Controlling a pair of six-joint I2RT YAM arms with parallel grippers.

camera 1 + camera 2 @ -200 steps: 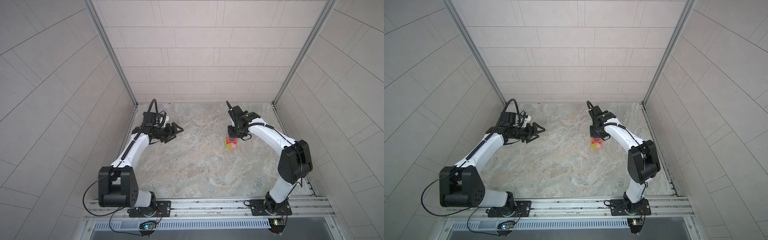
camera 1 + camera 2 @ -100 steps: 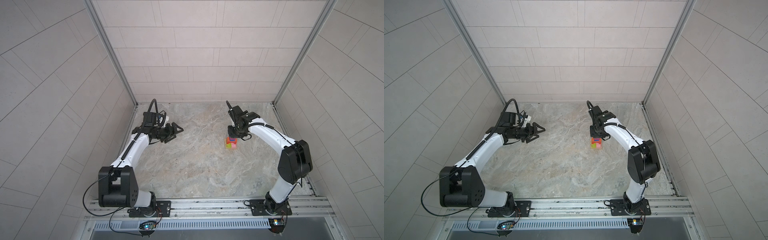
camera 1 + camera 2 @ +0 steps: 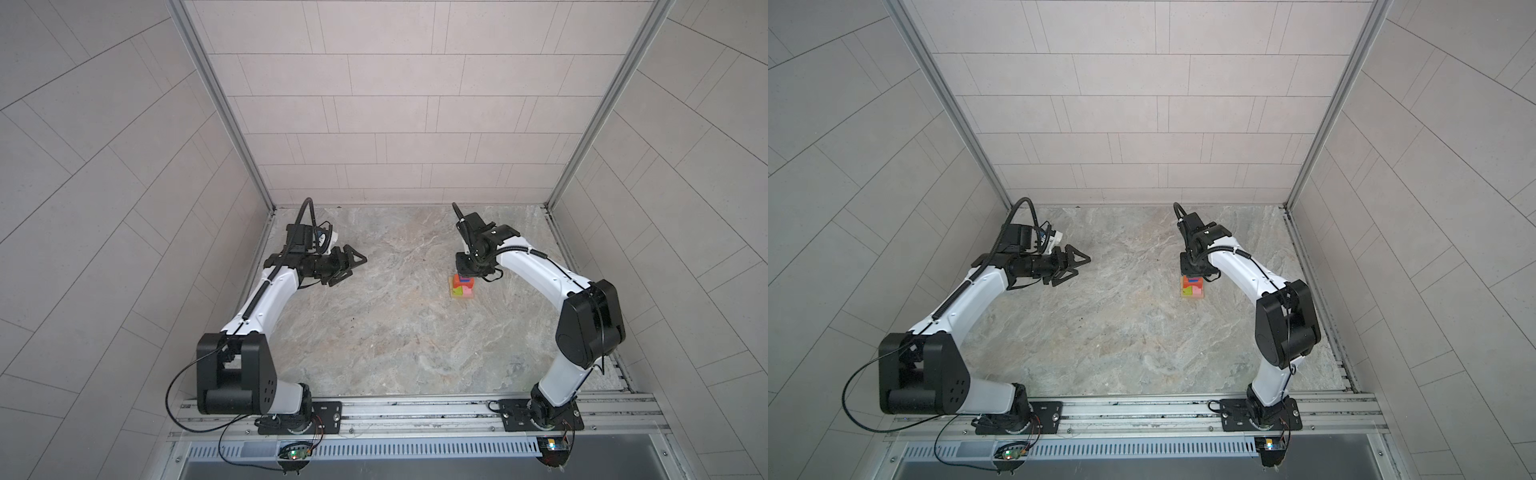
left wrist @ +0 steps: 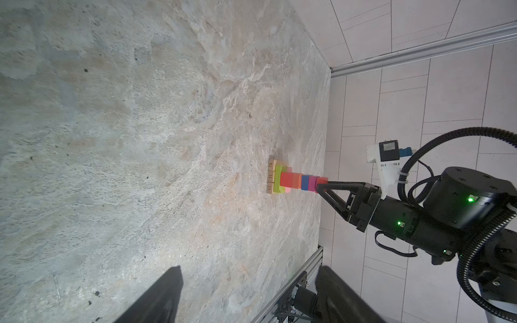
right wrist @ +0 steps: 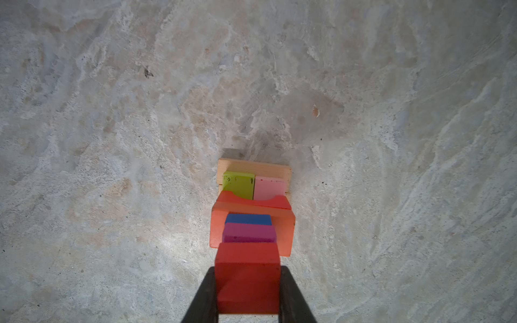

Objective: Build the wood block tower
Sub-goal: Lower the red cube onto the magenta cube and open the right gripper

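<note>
Surface: a marbled tabletop (image 3: 374, 340) is seen in both top views, closed in by tiled walls (image 3: 395, 104) on three sides; an aluminium rail (image 3: 415, 409) runs along the 6 o'clock edge.
Tower place: the wood block tower (image 3: 462, 287) is found upright at about 3 o'clock from the tabletop's middle.
Tower layers: tan bars (image 5: 254, 166) are laid flat at the base. A lime oblong (image 5: 239, 184) and a pink oblong (image 5: 270, 188) are set side by side on them. A red notched piece (image 5: 277, 202), an orange oblong (image 5: 285, 232), a blue cube (image 5: 248, 219) and a magenta cube (image 5: 249, 233) are stacked above.
Right gripper: the right gripper (image 5: 247, 270) is pointed straight down over the tower, its jaws clamped on a red cube (image 5: 247, 279) at the top.
Contact: in the left wrist view the red cube is seen against the magenta cube; whether its weight is borne there cannot be told.
Left gripper: the left gripper (image 3: 357, 266) is held above the tabletop at 9 o'clock of the tower, well apart, jaws spread wide and holding nothing.
Hidden: the tower's upper blocks are covered by the right gripper in both top views. The tan bars cannot be counted from above; three marked ends are shown in the left wrist view, the marks too small to be read surely. The left gripper's fingers are cut off by the picture's edge in its own wrist view.
</note>
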